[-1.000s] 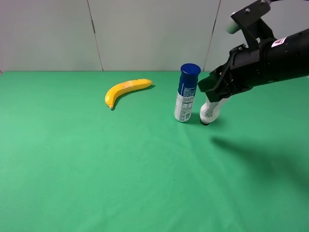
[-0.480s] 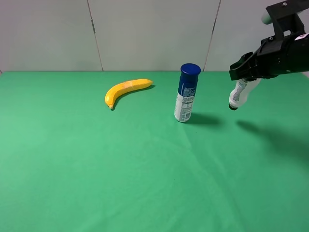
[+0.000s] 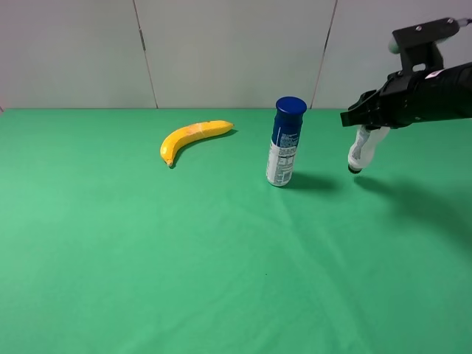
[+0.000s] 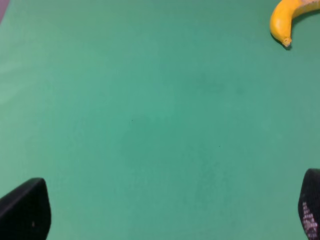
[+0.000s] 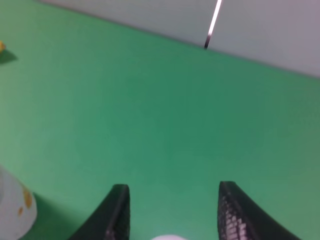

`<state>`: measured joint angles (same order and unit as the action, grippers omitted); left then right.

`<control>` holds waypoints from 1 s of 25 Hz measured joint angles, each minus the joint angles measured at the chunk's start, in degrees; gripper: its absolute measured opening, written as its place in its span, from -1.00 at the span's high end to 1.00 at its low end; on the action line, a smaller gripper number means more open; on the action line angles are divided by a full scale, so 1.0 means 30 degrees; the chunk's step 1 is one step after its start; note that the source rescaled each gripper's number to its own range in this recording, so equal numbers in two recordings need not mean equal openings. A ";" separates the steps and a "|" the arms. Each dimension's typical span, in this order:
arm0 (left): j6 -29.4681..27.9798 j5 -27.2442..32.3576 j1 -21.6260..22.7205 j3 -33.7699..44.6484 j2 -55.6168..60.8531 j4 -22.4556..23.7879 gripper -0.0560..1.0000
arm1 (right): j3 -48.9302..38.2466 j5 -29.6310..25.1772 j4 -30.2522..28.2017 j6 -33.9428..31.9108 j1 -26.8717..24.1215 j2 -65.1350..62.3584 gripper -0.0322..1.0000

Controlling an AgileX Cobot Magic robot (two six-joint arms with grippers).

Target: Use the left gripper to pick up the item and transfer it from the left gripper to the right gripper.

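While the small white plastic squeeze bottle with the black cap (image 3: 362, 150) hangs cap-down in the air, its long axis near upright with the cap tipped toward seven o'clock, the black angular right gripper (image 3: 366, 118) has its fingers clamped on the bottle's upper end! It sits at three o'clock from the blue-capped spray can (image 3: 285, 141), clear of the green counter (image 3: 184, 251). Over on the other side, the left gripper's (image 4: 165, 212) black fingers (image 4: 25, 210) stand wide with nothing between them, the yellow banana (image 4: 290, 17) out at one o'clock. By my read, no handover has been made.
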<state>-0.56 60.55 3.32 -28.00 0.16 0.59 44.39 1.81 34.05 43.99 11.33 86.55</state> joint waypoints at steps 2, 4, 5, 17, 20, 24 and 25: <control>0.0000 0.0000 0.0000 0.0000 0.0000 0.0000 -1.00 | -0.0020 -0.0261 0.0163 -0.0101 0.0000 0.0123 0.94; 0.0000 0.0000 0.0000 0.0000 0.0000 0.0000 -1.00 | -0.0020 -0.0735 0.0219 -0.0329 0.0000 0.0123 0.94; 0.0000 0.0000 0.0000 0.0000 0.0000 0.0000 -1.00 | -0.0020 -0.0961 0.0219 -0.0470 0.0000 0.0123 0.94; 0.0000 0.0000 0.0000 0.0000 0.0000 0.0000 -1.00 | -0.0020 -0.3240 0.0255 -0.0811 0.0000 0.0123 0.82; 0.0000 0.0000 0.0000 0.0000 0.0000 0.0000 -1.00 | -0.0020 -0.3196 0.0255 -0.1053 0.0000 0.0123 -0.51; 0.0000 0.0000 0.0000 0.0000 0.0000 0.0000 -1.00 | -0.0020 -0.3196 0.0053 -0.1139 0.0000 0.0048 -0.92; 0.0000 0.0000 0.0000 0.0000 0.0000 0.0000 -1.00 | -0.0020 -0.3160 0.0005 -0.1136 0.0000 -0.0040 -0.95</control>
<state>-0.56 60.55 3.32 -28.00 0.16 0.59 44.32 -7.67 34.06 40.58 11.33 86.43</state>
